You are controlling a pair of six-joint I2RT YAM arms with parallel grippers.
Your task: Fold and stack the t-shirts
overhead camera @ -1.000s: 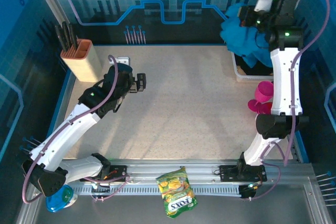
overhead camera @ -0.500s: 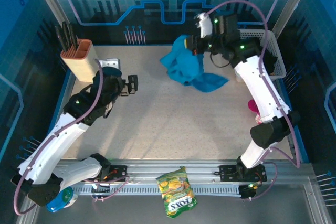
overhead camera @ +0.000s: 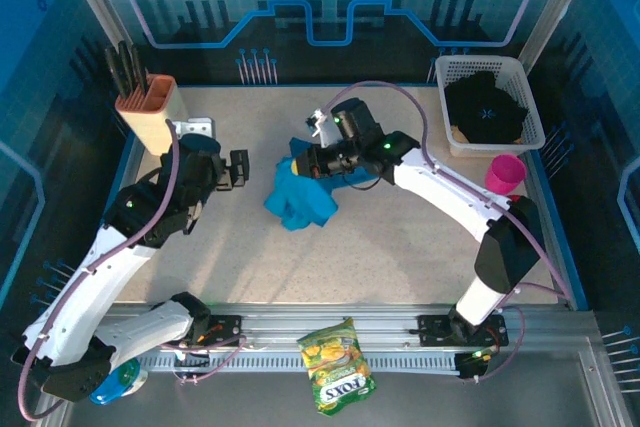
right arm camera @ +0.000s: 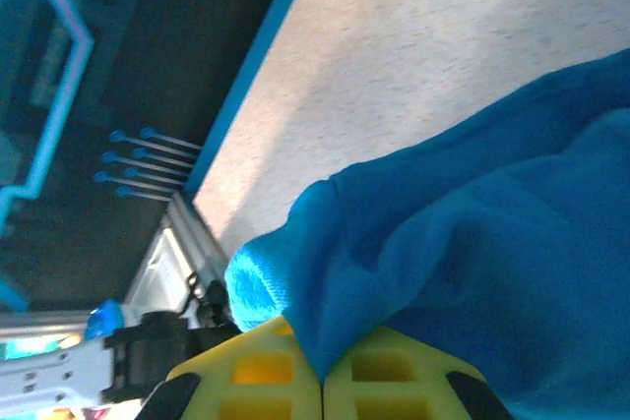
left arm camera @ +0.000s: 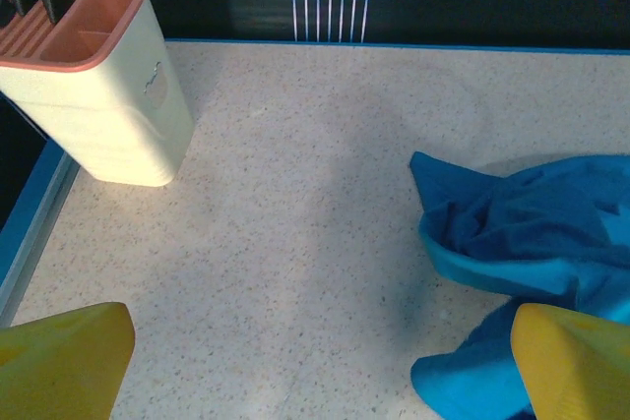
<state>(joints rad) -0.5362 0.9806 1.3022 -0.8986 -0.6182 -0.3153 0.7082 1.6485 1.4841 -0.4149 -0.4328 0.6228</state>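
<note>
Risk 1: the teal t-shirt (overhead camera: 300, 202) is pinched as a bunch by the right gripper (overhead camera: 314, 159), with the jaws closed tight on a fold of cloth (which part of the shirt cannot be told). If it is released here, a crumpled heap is likely, and no clean fold can be made until it is spread flat.

Risk 2: only a thin fold is seen between the yellow fingers (right arm camera: 394, 381) in the right wrist view. It could be pulled out by a drag across the table (overhead camera: 400, 247).

Risk 3: the left gripper (overhead camera: 240, 169) is held wide open and empty just left of the cloth. If an edge is reached for close to the right gripper, a clash of arms can be expected.

Position: the shirt is hung below and to the near-left of the right gripper, left of table centre, with its lower folds apparently rested on the table. The black t-shirt (overhead camera: 487, 112) is seen lying in the basket (overhead camera: 447, 67), well apart.
</note>
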